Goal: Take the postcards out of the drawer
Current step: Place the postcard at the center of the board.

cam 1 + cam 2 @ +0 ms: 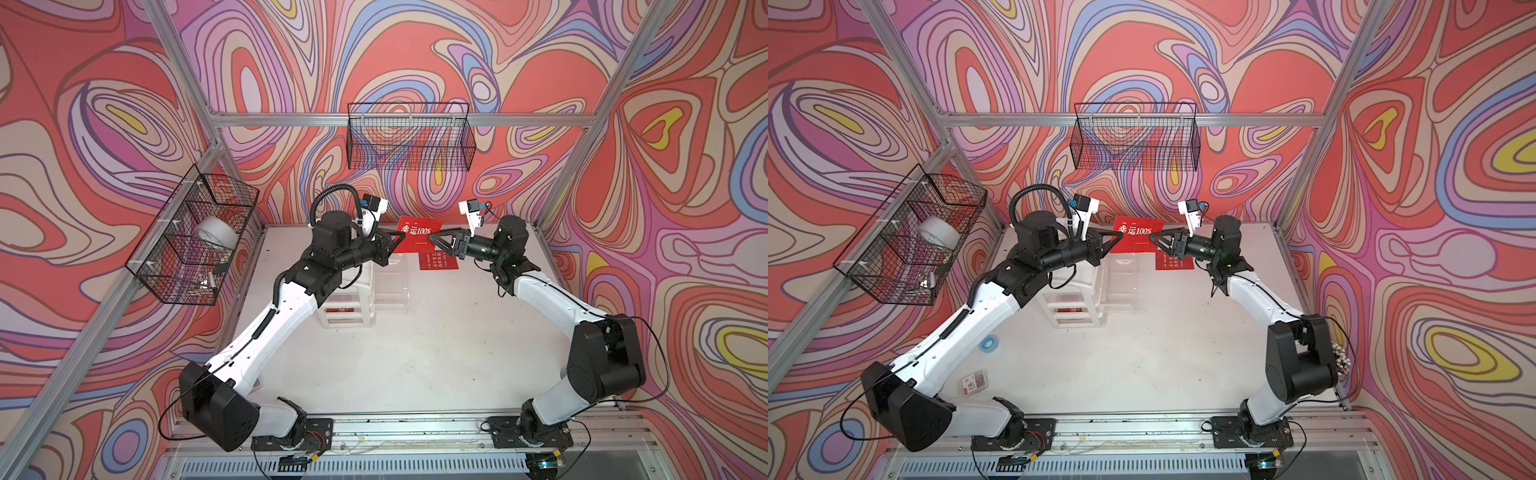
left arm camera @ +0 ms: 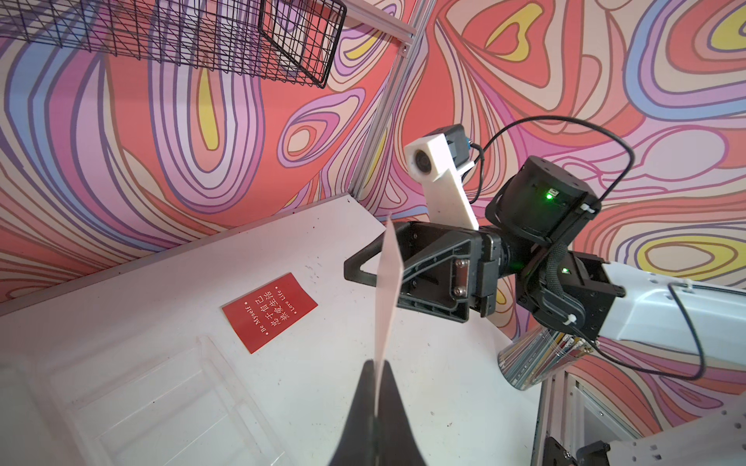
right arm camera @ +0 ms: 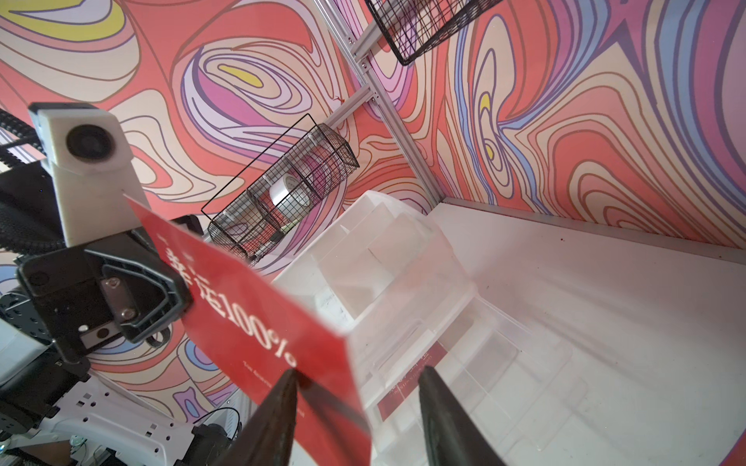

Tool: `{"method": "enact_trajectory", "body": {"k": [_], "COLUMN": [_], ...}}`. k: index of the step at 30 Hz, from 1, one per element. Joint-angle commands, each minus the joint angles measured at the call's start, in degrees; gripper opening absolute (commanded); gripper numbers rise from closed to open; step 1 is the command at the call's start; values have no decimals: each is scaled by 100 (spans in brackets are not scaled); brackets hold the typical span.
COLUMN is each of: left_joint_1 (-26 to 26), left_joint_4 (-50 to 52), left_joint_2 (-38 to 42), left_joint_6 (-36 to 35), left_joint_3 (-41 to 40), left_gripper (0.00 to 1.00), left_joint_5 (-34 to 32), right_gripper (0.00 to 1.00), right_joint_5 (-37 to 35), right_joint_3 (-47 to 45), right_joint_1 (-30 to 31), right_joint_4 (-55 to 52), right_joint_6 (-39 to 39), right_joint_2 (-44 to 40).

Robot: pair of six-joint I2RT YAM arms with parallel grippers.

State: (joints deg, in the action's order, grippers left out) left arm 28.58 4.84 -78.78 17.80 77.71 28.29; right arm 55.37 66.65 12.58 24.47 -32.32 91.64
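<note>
Now, left fingers (image 2: 357, 411) tight on postcard (image 1: 415, 239).

Left hand (image 2: 376, 373) pinches an edge-on postcard (image 2: 389, 278).

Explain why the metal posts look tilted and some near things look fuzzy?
In both top views the wide lens splays the straight frame posts outward. In the right wrist view the close 100% postcard is smeared out of focus. In the left wrist view the left gripper is a dark blur.
</note>
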Motion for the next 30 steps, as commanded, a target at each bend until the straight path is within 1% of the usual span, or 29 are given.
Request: {"method": "enact_trajectory", "body": {"k": [1, 5, 10, 14, 22, 28, 29, 30], "left_joint_1": [25, 25, 19, 19, 13, 10, 10, 15], "left_joint_4": [-112, -139, -173, -122, -106, -80, -66, -55], "left_joint_2": [171, 97, -27, -128, -215, -260, -260, -260], "left_joint_6": [-31, -22, -31, -82, -138, -128, -124, -119], "left_joint_3": [-97, -81, -18, 84, 113, 121, 121, 121], "left_gripper": [0, 0, 0, 0, 0, 0, 1, 5], "left_joint_5": [70, 45, -15, -115, -627, -746, -762, -772], "right_gripper": [49, 44, 42, 38, 23, 6, 5, 2], "right_joint_5": [91, 251, 518, 589, 577, 453, 431, 401], "right_joint_3": [188, 130, 52, -10, -196, -73, -11, 56], "right_joint_1": [17, 21, 17, 22, 17, 19, 22, 17], "right_joint_4": [75, 459, 914, 1045, 1179, 832, 684, 521], "right_joint_6": [-58, -311, -604, -706, -829, -770, -721, -657], "right_joint_2": [82, 57, -12, -81, -172, -172, -171, -164]}}
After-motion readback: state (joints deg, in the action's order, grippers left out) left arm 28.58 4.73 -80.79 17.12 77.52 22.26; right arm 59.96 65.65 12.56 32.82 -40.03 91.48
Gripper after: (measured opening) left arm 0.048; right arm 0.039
